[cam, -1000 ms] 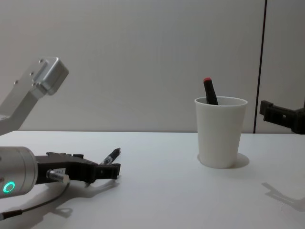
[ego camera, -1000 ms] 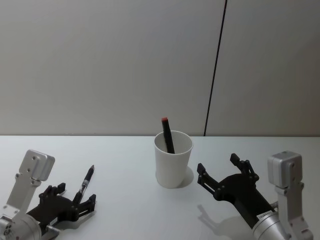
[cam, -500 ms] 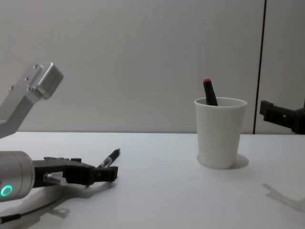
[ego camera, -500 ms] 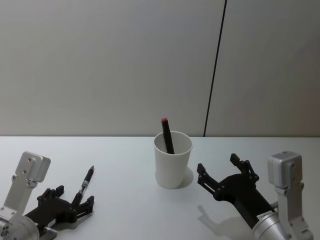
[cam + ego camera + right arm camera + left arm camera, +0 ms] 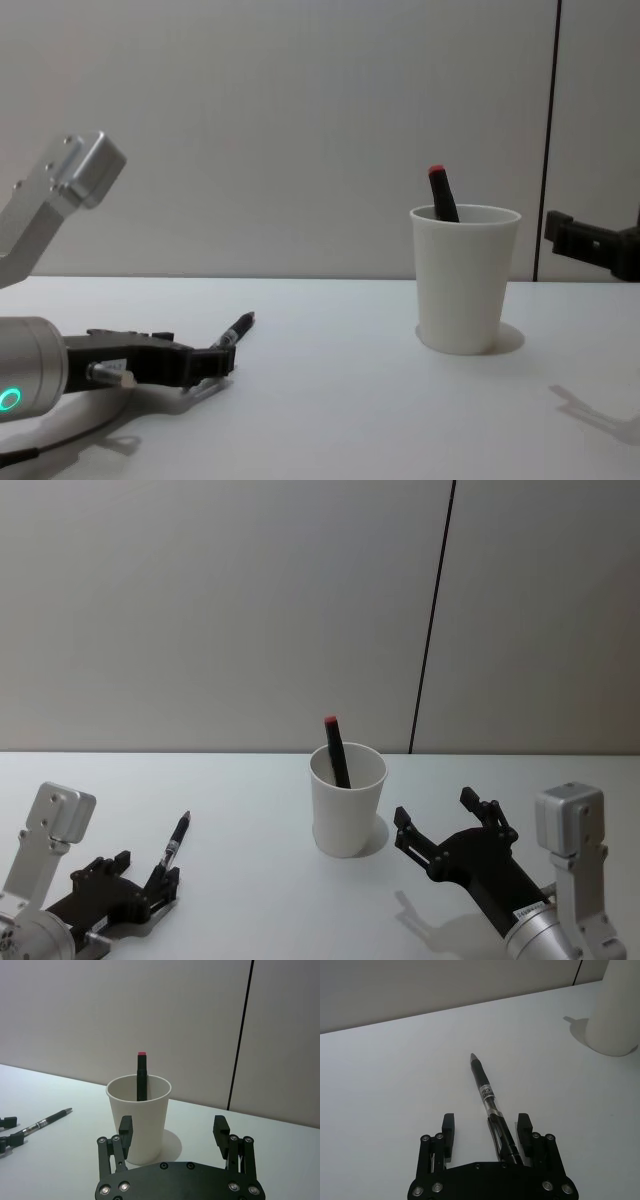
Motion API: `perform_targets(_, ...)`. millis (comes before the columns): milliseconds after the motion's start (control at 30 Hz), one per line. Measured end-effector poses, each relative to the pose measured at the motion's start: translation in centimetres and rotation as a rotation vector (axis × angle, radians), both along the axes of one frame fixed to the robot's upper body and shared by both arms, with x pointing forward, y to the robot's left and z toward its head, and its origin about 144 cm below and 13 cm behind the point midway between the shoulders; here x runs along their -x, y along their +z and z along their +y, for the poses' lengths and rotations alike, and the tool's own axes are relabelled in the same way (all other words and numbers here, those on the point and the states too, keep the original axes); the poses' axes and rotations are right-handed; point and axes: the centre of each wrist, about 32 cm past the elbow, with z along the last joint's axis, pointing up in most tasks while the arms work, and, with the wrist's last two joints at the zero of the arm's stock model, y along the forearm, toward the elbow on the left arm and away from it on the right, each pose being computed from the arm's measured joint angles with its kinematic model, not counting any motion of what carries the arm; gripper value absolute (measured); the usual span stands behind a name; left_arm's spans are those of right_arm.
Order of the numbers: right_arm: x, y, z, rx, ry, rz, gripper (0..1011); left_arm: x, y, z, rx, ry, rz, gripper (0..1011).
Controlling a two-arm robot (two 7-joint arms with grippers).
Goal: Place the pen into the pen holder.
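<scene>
A black pen (image 5: 176, 840) lies on the white table (image 5: 260, 900) at the left, tip pointing away. My left gripper (image 5: 146, 870) sits low over its rear end, open, and the pen (image 5: 490, 1102) runs between the two fingers (image 5: 447, 1127), closer to one of them. The pen holder (image 5: 347, 800), a white paper cup, stands mid-table with a black red-capped marker (image 5: 334, 750) leaning inside. My right gripper (image 5: 435, 810) hovers open just right of the cup and faces the pen holder (image 5: 139, 1115). In the chest view the pen (image 5: 238, 327) lies ahead of the left gripper (image 5: 215, 362).
A plain grey wall with a dark vertical seam (image 5: 432, 630) rises behind the table. Bare tabletop lies between the pen and the cup (image 5: 465, 280). A right gripper finger (image 5: 572, 238) enters at the chest view's right edge.
My left gripper has slid back toward me along the pen and dropped lower, and its fingers stand closer together. The pen, the cup and the right arm have not moved.
</scene>
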Motion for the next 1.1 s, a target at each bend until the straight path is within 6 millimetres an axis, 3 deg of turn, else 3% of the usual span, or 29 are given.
perform_targets(1100,0.0,0.0,0.0,0.0,0.0,0.0,1001,0.0,-0.12,0.02,0.003,-0.003,0.003,570)
